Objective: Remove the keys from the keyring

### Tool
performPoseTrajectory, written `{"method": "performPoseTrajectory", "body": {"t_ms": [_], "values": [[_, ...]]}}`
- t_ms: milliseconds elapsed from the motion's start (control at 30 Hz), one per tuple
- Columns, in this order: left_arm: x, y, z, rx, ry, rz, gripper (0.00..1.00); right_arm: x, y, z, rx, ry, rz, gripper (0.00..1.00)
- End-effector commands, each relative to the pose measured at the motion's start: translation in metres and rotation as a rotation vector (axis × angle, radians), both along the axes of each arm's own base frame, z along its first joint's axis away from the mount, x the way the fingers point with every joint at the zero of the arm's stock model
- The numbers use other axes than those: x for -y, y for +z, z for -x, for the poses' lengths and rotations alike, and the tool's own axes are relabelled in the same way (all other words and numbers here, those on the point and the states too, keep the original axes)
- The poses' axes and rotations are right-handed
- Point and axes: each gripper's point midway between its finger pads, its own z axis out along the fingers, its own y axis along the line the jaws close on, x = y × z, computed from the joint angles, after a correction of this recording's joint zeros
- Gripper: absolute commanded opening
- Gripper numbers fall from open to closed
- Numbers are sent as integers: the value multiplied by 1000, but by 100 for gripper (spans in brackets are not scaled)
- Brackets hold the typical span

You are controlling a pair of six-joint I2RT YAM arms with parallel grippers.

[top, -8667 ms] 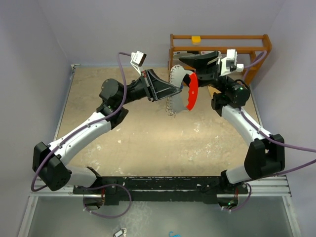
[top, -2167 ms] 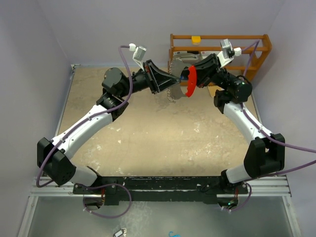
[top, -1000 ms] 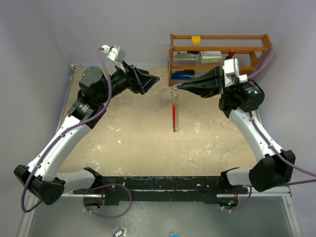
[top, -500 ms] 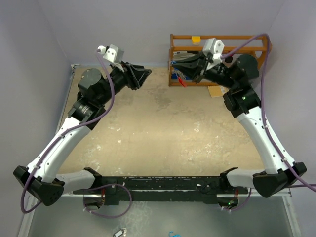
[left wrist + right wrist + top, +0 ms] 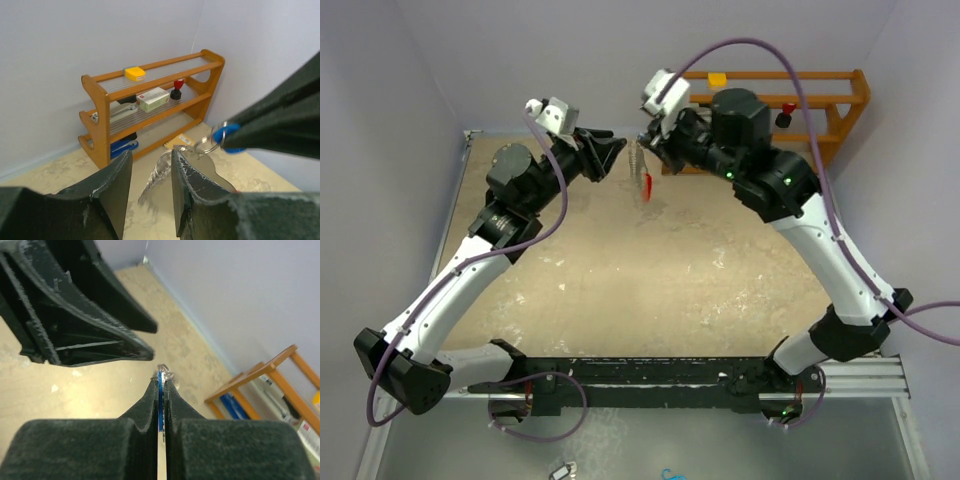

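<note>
The blue key (image 5: 227,136) is in the air above the far part of the table (image 5: 620,270), not lying on it. Its blue head is clamped flat between the two fingers of the right gripper (image 5: 160,382), which is fully closed on it. From this key hangs the keyring (image 5: 640,160): a silver ring just in front of the fingertips, then a silver coil (image 5: 155,175), and at the lowest point the red fob (image 5: 648,186). I cannot make out any other silver keys as separate things in the cluster, because the metal parts are small and overlap.

I think the key is held by its head, and high up, and the ring and coil swing out at a slant. In this way the ring stands free and the other arm can reach it.

The left gripper (image 5: 151,154) is just beside the cluster and points towards it. Its jaws stand partly apart, with a clear gap. In its own camera the coil shows through this gap, but I cannot tell whether a finger touches it. Nothing looks clamped there.

My judgement is that the key is not yet off the ring. The next move needs the left fingers to take the ring firmly while the right arm works the key around the coil. The hanging coil may swing away.

Behind all this a wooden shelf (image 5: 95,100) stands against the wall, well apart.
</note>
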Motion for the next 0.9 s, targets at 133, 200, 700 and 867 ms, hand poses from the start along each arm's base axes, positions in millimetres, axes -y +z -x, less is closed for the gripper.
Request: {"method": "performPoseTrajectory", "body": {"t_ms": [133,200,700,867], "values": [[-18,1,-10,87,119,-24,47,22,-22,6,-36,-206,159,0],[-19,2,-8,111,120,-12,47,23,-24,5,-32,-220,185,0],[16,-37,37,394,-170,-87,56,22,-29,-1,8,-251,240,0],[15,-27,30,435,-135,-43,53,19,-34,-1,-1,-241,246,0]]}}
